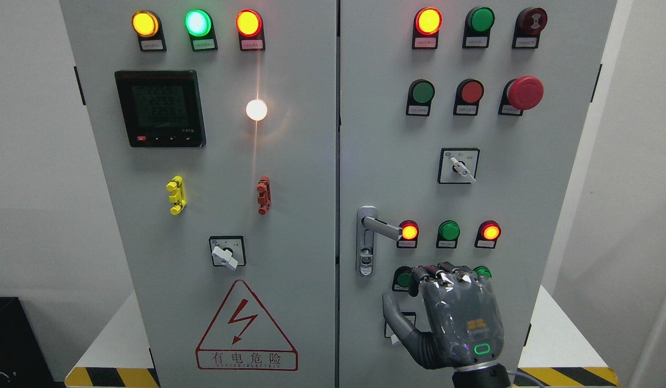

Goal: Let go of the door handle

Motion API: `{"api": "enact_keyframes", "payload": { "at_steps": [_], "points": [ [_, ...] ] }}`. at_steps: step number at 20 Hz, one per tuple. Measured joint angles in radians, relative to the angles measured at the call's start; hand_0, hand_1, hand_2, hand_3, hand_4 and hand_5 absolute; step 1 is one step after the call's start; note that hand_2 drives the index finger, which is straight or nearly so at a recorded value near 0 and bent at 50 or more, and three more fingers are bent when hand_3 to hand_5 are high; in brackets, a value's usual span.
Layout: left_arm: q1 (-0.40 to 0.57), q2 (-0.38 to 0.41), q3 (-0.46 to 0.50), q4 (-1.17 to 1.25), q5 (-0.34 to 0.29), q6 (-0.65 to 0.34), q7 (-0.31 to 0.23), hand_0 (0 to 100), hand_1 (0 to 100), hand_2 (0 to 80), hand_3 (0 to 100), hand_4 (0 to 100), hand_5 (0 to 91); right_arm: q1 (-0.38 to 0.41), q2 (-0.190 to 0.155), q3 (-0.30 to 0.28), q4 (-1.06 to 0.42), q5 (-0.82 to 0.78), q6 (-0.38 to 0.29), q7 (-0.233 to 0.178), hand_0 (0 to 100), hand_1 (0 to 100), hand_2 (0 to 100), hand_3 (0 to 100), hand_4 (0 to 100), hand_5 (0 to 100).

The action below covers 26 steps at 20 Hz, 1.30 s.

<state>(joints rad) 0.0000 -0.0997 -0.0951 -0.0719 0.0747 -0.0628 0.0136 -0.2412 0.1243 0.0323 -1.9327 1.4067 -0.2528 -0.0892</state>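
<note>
The silver door handle [377, 225] sits on the right cabinet door [527, 178], its lever pointing right from a tall plate with a keyhole. My right hand [413, 293] hovers below and right of the handle, not touching it. I see the back of the hand, its fingers bent forward at the knuckles and its thumb [393, 315] spread out to the left, with nothing in its grasp. The left hand is out of view.
The left cabinet door [289, 215] carries a meter, lit lamps, a rotary switch [226, 252] and a warning triangle. On the right door are lamps, a red emergency button [524, 92] and another selector switch [459, 166]. The cabinet stands on a white base with striped edges.
</note>
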Motion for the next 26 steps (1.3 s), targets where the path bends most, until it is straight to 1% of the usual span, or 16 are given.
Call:
{"api": "enact_keyframes", "payload": {
  "at_steps": [1, 2, 4, 5, 7, 8, 9, 13, 18, 26],
  "points": [
    [0.0, 0.0, 0.0, 0.0, 0.0, 0.0, 0.0, 12, 56, 0.0, 0, 0, 0.0, 0.005, 0.0, -0.021, -0.005, -0.015, -0.021, 0.001, 49, 24, 21, 41, 44, 37],
    [0.0, 0.0, 0.0, 0.0, 0.0, 0.0, 0.0, 12, 56, 0.0, 0, 0, 0.0, 0.01, 0.0, -0.039, -0.01, -0.027, -0.036, 0.002, 49, 24, 19, 38, 42, 36],
    [0.0, 0.0, 0.0, 0.0, 0.0, 0.0, 0.0, 12, 56, 0.0, 0, 0, 0.0, 0.017, 0.0, -0.072, -0.02, -0.06, -0.059, 0.003, 49, 23, 12, 28, 34, 31],
    [0.0, 0.0, 0.0, 0.0, 0.0, 0.0, 0.0, 12, 56, 0.0, 0, 0, 0.0, 0.021, 0.0, -0.087, -0.025, -0.081, -0.066, 0.004, 50, 23, 10, 25, 32, 31],
    [0.0, 0.0, 0.0, 0.0, 0.0, 0.0, 0.0, 12, 56, 0.0, 0, 0, 0.0, 0.031, 0.0, -0.112, -0.034, -0.124, -0.082, 0.006, 50, 23, 4, 16, 22, 23],
    [0.0, 0.0, 0.0, 0.0, 0.0, 0.0, 0.0, 12, 56, 0.0, 0, 0, 0.0, 0.035, 0.0, -0.124, -0.038, -0.147, -0.089, 0.007, 50, 23, 3, 15, 21, 22],
    [0.0, 0.0, 0.0, 0.0, 0.0, 0.0, 0.0, 12, 56, 0.0, 0, 0, 0.0, 0.039, 0.0, -0.134, -0.042, -0.164, -0.093, 0.008, 50, 23, 2, 11, 17, 16],
    [0.0, 0.0, 0.0, 0.0, 0.0, 0.0, 0.0, 12, 56, 0.0, 0, 0, 0.0, 0.046, 0.0, -0.164, -0.054, -0.211, -0.102, 0.008, 51, 22, 3, 7, 9, 0],
    [0.0, 0.0, 0.0, 0.0, 0.0, 0.0, 0.0, 12, 56, 0.0, 0, 0, 0.0, 0.053, 0.001, -0.185, -0.064, -0.238, -0.118, 0.011, 52, 21, 6, 6, 6, 0],
    [0.0, 0.0, 0.0, 0.0, 0.0, 0.0, 0.0, 12, 56, 0.0, 0, 0, 0.0, 0.056, 0.003, -0.193, -0.079, -0.251, -0.122, 0.014, 51, 21, 8, 8, 8, 0]
  ]
}}
